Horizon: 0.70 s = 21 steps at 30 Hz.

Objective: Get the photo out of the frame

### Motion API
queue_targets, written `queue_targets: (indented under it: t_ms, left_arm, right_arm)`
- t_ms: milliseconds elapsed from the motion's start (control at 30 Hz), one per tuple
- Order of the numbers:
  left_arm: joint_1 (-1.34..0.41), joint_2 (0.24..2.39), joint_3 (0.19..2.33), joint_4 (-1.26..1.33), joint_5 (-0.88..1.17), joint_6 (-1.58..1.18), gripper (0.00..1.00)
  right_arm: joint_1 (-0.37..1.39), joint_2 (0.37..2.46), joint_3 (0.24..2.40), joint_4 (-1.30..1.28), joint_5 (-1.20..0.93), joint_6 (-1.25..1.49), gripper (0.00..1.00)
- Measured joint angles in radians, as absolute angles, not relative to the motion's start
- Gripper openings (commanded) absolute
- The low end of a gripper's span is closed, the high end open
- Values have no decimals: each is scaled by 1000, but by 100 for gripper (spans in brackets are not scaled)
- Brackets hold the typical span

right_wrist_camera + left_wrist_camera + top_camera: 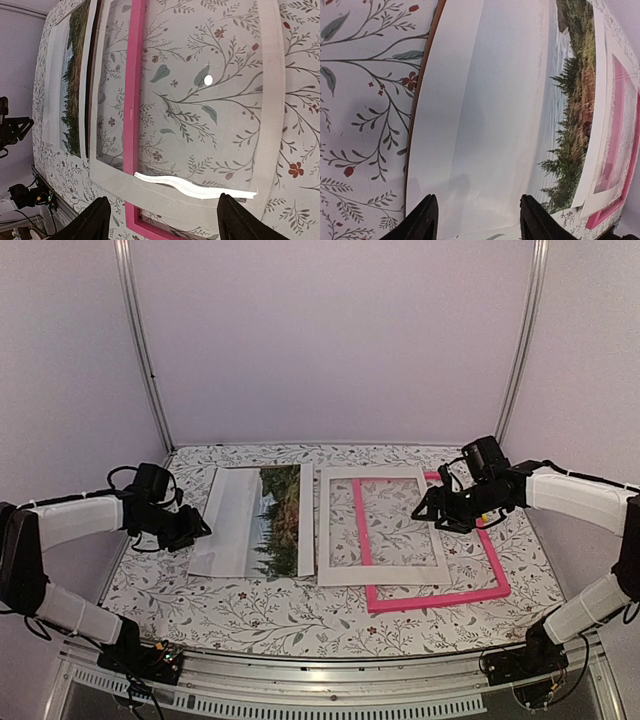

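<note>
The photo (270, 520), pale sky and dark green trees, lies flat at the left of the table, outside the frame. The wrist view shows it on a brown backing board (418, 100). The pink frame (440, 597) lies to its right, partly under a white window mat (380, 572). My left gripper (200, 528) is open and empty, low over the photo's (510, 110) pale side. My right gripper (425, 512) is open and empty, above the mat (272, 100) and the frame (132, 100). The photo also shows in the right wrist view (75, 75).
The mat has a white streak of reflected light along one edge, between my right fingers. The floral tablecloth (300, 615) covers the table. Metal posts (145, 350) and pale walls close in the back and sides.
</note>
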<state>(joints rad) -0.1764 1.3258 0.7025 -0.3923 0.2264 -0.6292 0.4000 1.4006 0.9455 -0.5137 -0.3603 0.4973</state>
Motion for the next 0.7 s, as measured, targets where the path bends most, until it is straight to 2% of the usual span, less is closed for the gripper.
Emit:
queue_targets:
  t_ms: [300,700]
  left_arm:
    - [-122,1332,661,-371,181,-637,60]
    - [-117,1309,537,-353,208,-665,60]
  right_arm:
    - [618,1679,1140,-319,-419,601,76]
    - [781,1993,1391,-202,-483,658,76]
